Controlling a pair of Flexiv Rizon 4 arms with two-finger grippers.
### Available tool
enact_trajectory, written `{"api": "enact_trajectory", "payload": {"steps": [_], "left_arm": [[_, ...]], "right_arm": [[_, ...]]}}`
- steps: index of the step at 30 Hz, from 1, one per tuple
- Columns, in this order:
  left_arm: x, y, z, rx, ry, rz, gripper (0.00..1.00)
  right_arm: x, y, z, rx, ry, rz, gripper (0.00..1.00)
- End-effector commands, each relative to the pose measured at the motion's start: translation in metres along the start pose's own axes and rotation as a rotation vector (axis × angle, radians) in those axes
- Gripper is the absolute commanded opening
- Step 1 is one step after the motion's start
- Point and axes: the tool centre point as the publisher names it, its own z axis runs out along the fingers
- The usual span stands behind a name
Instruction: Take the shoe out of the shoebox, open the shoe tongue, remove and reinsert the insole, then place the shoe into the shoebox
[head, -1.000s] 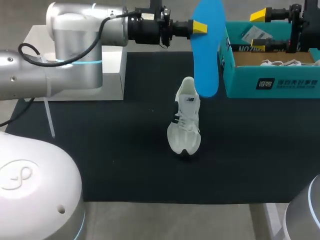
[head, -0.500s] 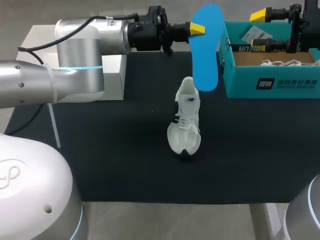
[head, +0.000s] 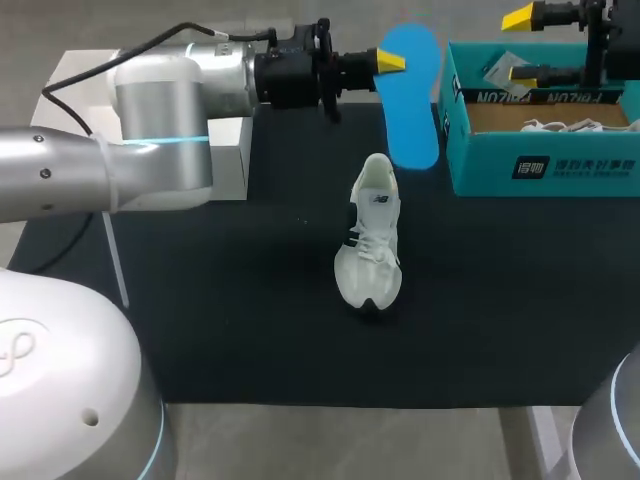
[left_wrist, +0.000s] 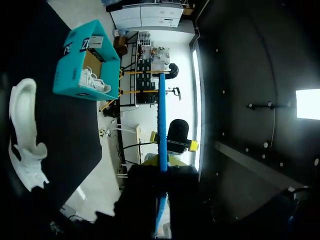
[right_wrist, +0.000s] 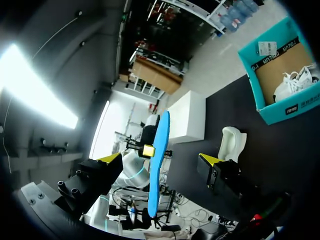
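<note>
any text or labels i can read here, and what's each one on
On the shoebox front: a white logo and white characters, too small to read.
On a black strip inside the shoebox: white upside-down lettering, too blurred to quote.
On the white sticker inside it: print too small.
On the shoe tongue: a small dark mark, unreadable.
On the insole: nothing visible.
</note>
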Motion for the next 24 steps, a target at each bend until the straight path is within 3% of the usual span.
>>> {"api": "enact_trajectory", "payload": {"steps": [1,8,14,24], "left_arm": [[-0.004,0.0,0.001,-0.002,-0.008,-0.005,0.0],[-0.012,-0.005,-0.002,0.015,-0.026,-0.022,0.0],[-0.013,-0.007,-0.001,0.009,-0.031,-0.024,0.0],[-0.012,-0.023,0.004,-0.002,-0.047,-0.031,0.0]], "right_arm": [[0.037,0.008,-0.005,0.007,-0.393,0.022,1.0],[0.062,0.01,0.008,0.071,-0.773,-0.007,1.0],[0.081,0.004,0.019,0.126,-0.952,-0.074,1.0],[0.092,-0.015,0.038,0.194,-1.165,-0.097,1.0]]}}
